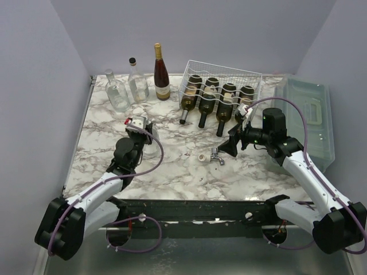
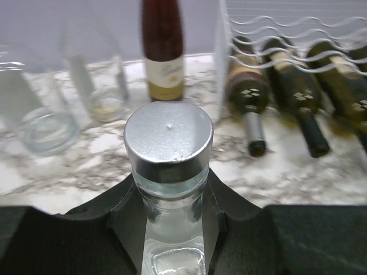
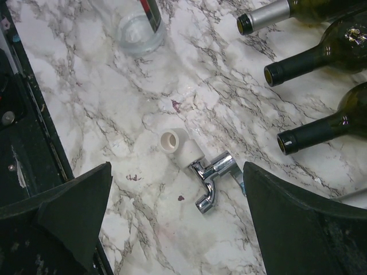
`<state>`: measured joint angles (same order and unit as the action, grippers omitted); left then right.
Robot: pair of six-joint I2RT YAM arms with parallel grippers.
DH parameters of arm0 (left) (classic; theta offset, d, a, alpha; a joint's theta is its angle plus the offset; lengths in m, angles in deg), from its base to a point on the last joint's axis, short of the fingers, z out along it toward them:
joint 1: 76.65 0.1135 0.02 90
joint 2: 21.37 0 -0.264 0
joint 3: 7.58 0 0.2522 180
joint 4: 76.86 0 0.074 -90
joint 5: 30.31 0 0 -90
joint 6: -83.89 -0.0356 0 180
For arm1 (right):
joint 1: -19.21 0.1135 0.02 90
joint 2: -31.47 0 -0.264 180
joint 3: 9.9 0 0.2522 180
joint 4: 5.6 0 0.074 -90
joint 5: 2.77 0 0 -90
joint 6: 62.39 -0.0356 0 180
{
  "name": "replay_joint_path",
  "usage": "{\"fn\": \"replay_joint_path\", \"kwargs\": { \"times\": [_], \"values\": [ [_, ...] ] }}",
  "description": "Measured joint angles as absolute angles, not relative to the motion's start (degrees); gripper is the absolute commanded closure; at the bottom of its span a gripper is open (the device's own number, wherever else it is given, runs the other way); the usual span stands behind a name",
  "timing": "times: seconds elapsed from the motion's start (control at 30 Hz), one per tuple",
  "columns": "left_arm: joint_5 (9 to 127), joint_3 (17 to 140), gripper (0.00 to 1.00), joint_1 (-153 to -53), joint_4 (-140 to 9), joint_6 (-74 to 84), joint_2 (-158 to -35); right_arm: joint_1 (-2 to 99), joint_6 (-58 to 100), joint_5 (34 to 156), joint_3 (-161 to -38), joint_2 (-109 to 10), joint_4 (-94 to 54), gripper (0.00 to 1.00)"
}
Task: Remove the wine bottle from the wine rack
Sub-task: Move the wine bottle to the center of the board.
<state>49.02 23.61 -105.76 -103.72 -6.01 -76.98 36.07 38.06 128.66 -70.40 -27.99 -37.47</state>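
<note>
The white wire wine rack [image 1: 222,77] stands at the back centre. Several dark wine bottles [image 1: 204,103] lie in its cradles, necks pointing to the front; they also show in the left wrist view [image 2: 295,100] and the right wrist view [image 3: 312,60]. My right gripper [image 1: 232,143] is open and empty in front of the rack, to the front of the bottle necks [image 3: 175,189]. My left gripper [image 1: 137,126] is shut on the neck of a clear glass bottle with a silver cap [image 2: 168,143], left of the rack.
A chrome tap with a white pipe elbow [image 3: 200,169] lies on the marble under my right gripper. Two clear bottles [image 1: 117,91] and a red wine bottle [image 1: 161,73] stand at the back left. A translucent lidded bin [image 1: 309,112] sits at the right edge.
</note>
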Motion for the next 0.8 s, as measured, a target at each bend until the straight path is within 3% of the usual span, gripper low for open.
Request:
{"fn": "replay_joint_path", "kwargs": {
  "times": [0.3, 0.8],
  "values": [
    [39.4, 34.8, 1.00, -93.9, -103.3, -4.2, -87.1, 36.1, 38.2, 128.6, -70.4, -28.0, -37.5, 0.00],
    [39.8, 51.2, 1.00, -86.2, -105.5, -5.0, -106.9, 36.1, 38.8, 128.3, -70.4, -28.1, -37.5, 0.00]
  ]
}}
